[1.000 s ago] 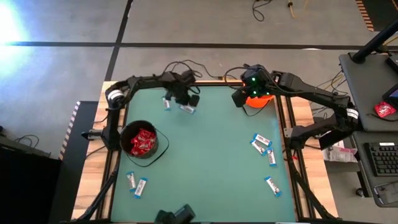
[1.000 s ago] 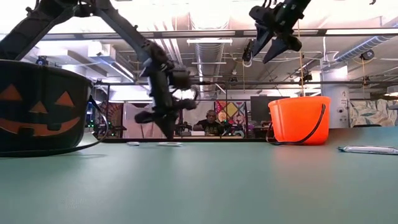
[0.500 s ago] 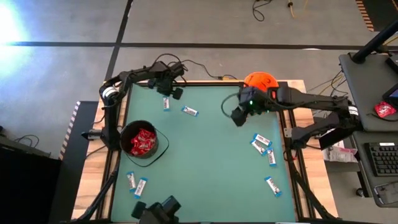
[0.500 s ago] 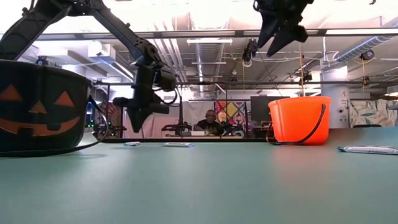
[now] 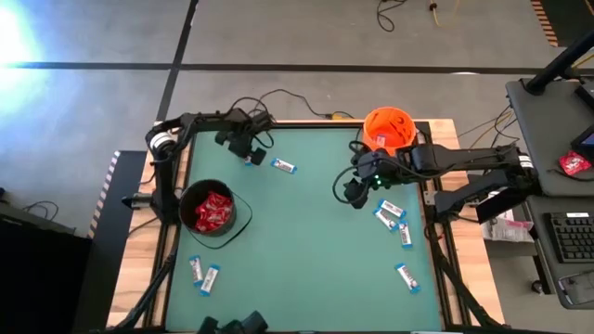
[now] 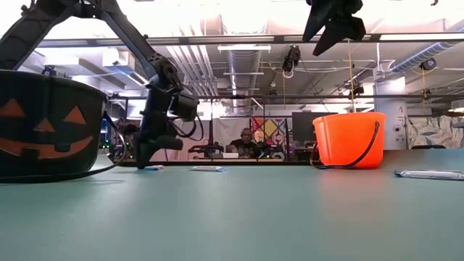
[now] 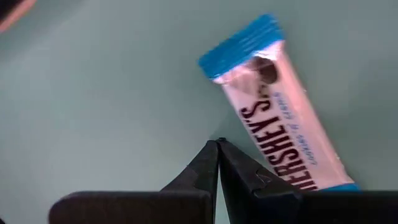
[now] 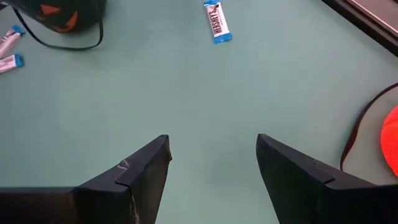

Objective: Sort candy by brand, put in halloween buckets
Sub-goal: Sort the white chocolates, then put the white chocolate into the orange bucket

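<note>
Green table (image 5: 306, 241); left hand (image 7: 217, 144) closed, right hand (image 8: 212, 149) apart; seemingly a workshop behind.

Red candy (image 5: 213, 211) in black bucket (image 5: 190, 198)

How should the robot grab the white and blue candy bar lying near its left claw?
Probably from straight above, pinching the white-and-blue bar across its narrow middle. It lies flat on the green table, long and slim, so its two long edges suit the fingers. The left gripper beside it is shut and must open first.
</note>
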You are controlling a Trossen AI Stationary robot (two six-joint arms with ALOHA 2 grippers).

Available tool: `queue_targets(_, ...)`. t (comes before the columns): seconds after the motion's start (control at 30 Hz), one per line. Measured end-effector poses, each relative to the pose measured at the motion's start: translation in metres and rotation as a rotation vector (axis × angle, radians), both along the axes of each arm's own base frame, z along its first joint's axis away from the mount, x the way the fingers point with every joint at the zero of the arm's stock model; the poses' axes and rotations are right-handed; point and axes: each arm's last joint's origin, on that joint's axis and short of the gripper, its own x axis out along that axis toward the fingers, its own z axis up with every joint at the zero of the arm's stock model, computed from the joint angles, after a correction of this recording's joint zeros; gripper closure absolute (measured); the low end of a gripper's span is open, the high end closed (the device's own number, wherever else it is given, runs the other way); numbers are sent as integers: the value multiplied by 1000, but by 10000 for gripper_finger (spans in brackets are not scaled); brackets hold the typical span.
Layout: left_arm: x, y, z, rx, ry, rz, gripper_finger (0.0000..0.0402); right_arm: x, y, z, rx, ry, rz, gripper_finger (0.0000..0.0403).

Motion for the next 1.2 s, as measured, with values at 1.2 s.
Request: queue_targets(1.2, -19, -121, -12, 223, -360, -286, 402, 111, -88, -167, -347, -360, 164, 147)
